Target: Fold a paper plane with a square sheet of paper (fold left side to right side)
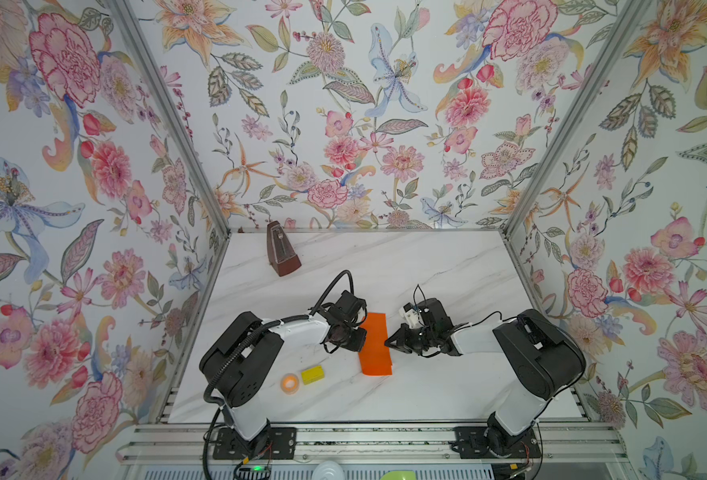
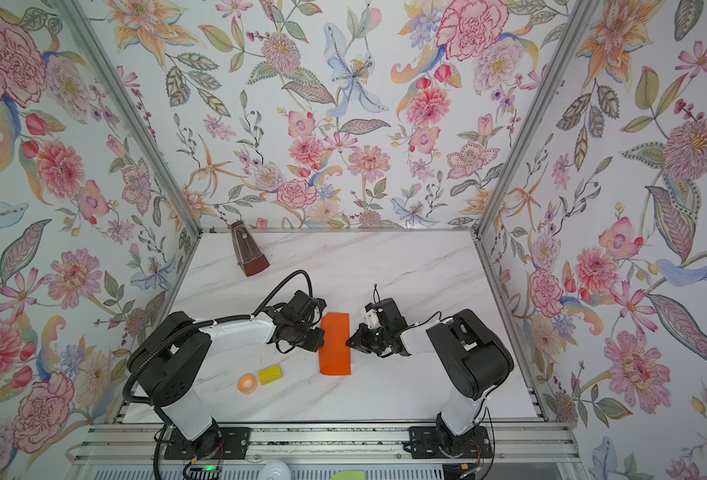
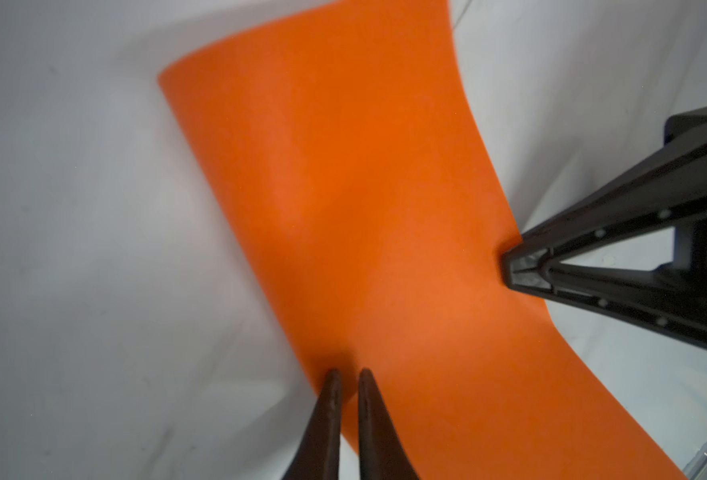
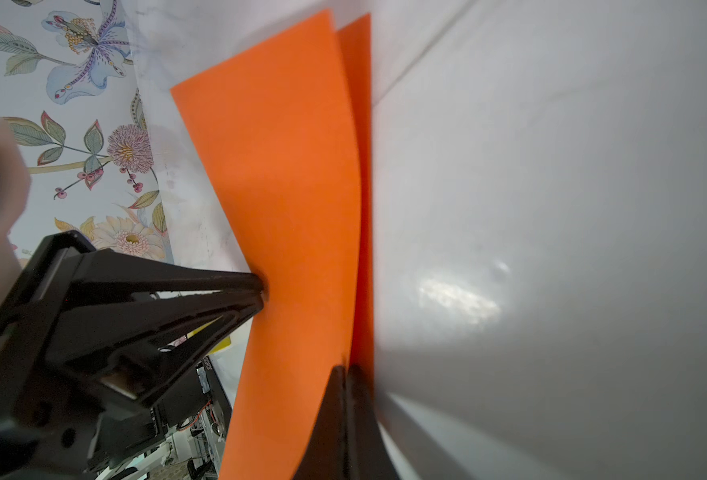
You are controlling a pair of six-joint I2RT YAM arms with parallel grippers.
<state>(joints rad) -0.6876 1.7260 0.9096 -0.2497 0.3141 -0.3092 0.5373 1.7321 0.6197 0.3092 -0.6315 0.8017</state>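
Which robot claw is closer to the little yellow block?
Left. The left gripper is at the square sheet of paper on the edge facing the yellow block; the right gripper is at the opposite edge, with the paper between.

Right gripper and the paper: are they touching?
Touching. The left wrist view shows the tip of the right gripper resting on the paper at its edge, no gap.

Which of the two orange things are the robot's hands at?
The folded orange paper, the tall flat strip with the left hand and right hand at its side edges. The small orange ring lies apart, beside the yellow block.
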